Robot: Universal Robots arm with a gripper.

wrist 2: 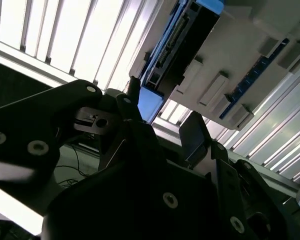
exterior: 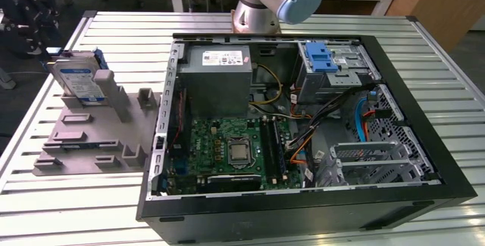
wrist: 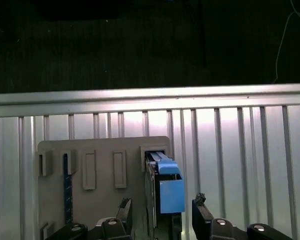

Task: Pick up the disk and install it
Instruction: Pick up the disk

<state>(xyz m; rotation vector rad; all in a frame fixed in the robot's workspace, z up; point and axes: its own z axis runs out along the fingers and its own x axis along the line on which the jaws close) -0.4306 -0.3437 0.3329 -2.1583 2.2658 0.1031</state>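
Note:
The disk (exterior: 79, 78) stands on edge in a slot of a grey holder block (exterior: 91, 138) on the slatted table, at the exterior view's left. It is silver-grey with a white-and-blue label and a blue carrier frame. The arm's dark wrist end (exterior: 30, 14) hangs just beyond it at the far left. In the first wrist view my gripper (wrist: 162, 214) is open, one black finger (wrist: 125, 211) on each side of the disk's (wrist: 165, 190) blue end, with gaps showing. The second wrist view shows the gripper (wrist 2: 162, 116) open by the disk's blue corner (wrist 2: 150, 102).
An open black computer case (exterior: 303, 200) lies at the centre and right of the exterior view, with a green motherboard (exterior: 231, 149), a grey power-supply box (exterior: 220, 78), a blue-latched drive cage (exterior: 327, 64) and loose cables. The arm's base (exterior: 265, 1) stands behind the case.

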